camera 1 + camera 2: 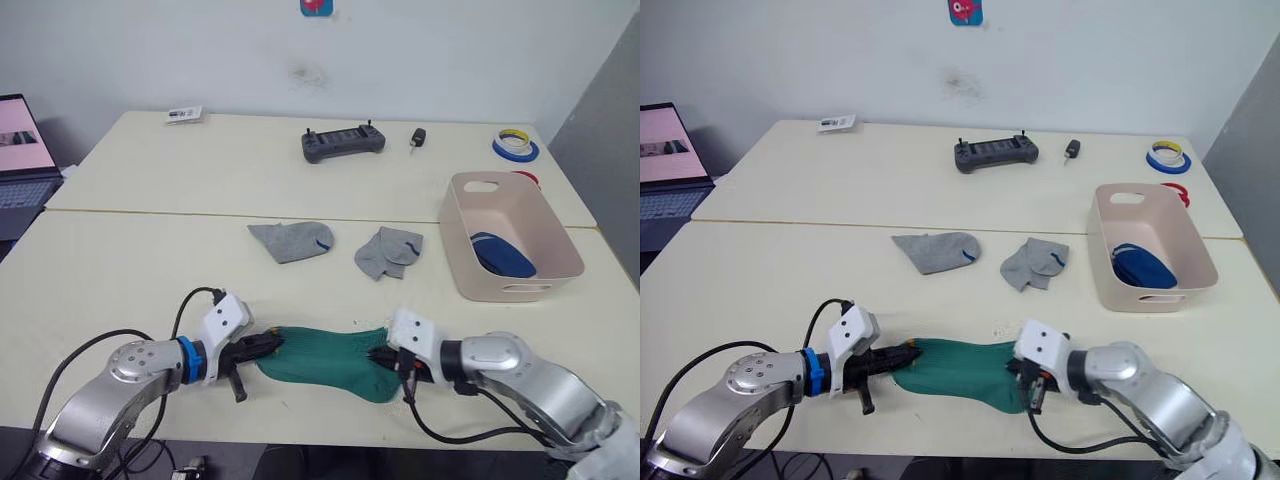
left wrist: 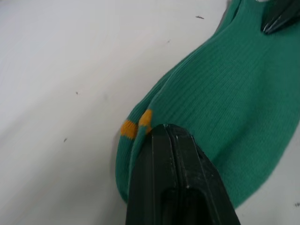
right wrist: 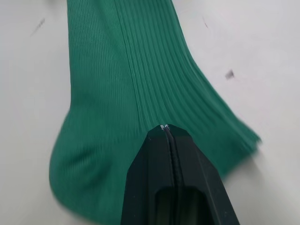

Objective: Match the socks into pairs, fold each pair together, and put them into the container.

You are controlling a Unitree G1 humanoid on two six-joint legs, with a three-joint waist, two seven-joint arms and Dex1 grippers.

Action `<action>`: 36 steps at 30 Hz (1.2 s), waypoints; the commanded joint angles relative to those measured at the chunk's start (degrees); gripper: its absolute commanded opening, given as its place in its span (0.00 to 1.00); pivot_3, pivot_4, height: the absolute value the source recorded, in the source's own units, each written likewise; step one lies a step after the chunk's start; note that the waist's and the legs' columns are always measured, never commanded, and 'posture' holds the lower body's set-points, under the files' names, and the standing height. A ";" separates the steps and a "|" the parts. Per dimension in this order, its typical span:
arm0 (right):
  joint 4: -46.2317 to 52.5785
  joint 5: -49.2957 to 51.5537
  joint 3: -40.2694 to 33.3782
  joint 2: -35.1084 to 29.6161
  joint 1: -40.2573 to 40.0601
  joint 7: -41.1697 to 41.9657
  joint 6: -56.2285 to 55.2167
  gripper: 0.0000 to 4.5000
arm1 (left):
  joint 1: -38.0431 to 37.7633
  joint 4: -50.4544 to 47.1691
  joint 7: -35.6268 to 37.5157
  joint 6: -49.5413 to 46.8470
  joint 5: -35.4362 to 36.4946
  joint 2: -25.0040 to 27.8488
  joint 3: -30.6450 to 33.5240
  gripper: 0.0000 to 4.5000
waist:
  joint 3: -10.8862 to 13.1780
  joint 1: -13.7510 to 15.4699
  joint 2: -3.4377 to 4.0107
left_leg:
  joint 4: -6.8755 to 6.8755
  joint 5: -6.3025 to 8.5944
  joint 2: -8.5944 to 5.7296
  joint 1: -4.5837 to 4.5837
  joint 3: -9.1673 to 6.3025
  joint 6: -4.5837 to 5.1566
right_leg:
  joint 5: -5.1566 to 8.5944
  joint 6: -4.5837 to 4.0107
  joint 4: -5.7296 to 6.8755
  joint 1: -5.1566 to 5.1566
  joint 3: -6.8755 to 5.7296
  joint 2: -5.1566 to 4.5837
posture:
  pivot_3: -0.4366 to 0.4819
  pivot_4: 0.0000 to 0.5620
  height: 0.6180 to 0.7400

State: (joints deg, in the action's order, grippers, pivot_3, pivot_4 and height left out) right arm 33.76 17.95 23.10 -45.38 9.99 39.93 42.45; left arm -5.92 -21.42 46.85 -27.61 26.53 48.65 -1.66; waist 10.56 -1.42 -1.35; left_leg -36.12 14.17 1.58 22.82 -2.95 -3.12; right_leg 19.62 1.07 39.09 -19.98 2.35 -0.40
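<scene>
Near the front edge of the table, a green pair stretched flat between both grippers: ribbed teal-green knit, two layers stacked, small orange marks at the cuff in the left wrist view. Left gripper at the cuff end, fingers pressed together on the fabric edge. Right gripper at the foot end, fingers likewise closed with the green cloth under their tips.

Farther back, near the table's middle, two light grey socks lying apart: one grey sock spread fairly flat with a thin blue mark at its edge, the other grey sock crumpled and folded over itself, also with a small blue mark.

On the right, the container, pale pink-beige with handle slots, holding a bundle of blue socks at its bottom.
</scene>
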 commanded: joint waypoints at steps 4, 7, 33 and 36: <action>0.51 1.30 -7.76 -4.06 -3.09 4.22 -2.93 0.01 | -2.87 -0.55 0.64 0.63 -0.51 -0.79 1.92 0.00 | -0.10 -0.09 0.04 | 0.00 0.00 0.01 -0.06 0.00 0.01 | 0.00 0.01 0.01 0.06 0.00 0.03 | 0.48 0.27 1.00; 2.77 5.96 -11.95 -1.70 -1.78 5.75 -3.33 0.01 | -1.37 -3.35 2.08 1.07 3.10 -1.90 4.60 0.00 | -0.09 -0.13 0.04 | -0.03 -0.02 0.04 -0.05 0.01 0.02 | -0.02 0.04 0.05 0.05 0.02 0.07 | 0.48 0.27 1.00; -6.46 -7.08 -2.81 -0.06 2.48 9.16 -10.32 0.01 | 6.09 2.22 3.25 3.39 -6.24 -4.60 -3.15 0.00 | -0.10 -0.14 0.04 | -0.16 -0.02 0.04 -0.02 -0.06 0.03 | -0.05 0.00 0.27 0.00 0.00 0.15 | 0.48 0.27 1.00; -2.61 -1.76 -6.89 1.17 2.30 10.91 -9.96 0.01 | 6.32 -1.72 6.79 3.63 -1.76 -3.94 0.11 0.00 | -0.08 -0.24 0.02 | -0.18 -0.02 0.07 -0.01 -0.06 0.02 | -0.05 0.00 0.33 -0.02 0.00 0.17 | 0.48 0.27 1.00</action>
State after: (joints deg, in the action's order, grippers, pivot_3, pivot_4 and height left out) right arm 27.00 12.93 18.92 -44.71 11.96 49.54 32.73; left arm -0.04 -19.38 51.71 -24.52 21.81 43.70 -4.30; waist 10.48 -1.66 -1.32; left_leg -36.33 14.15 1.66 22.87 -3.00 -3.10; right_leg 19.57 1.08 39.51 -20.09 2.37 -0.22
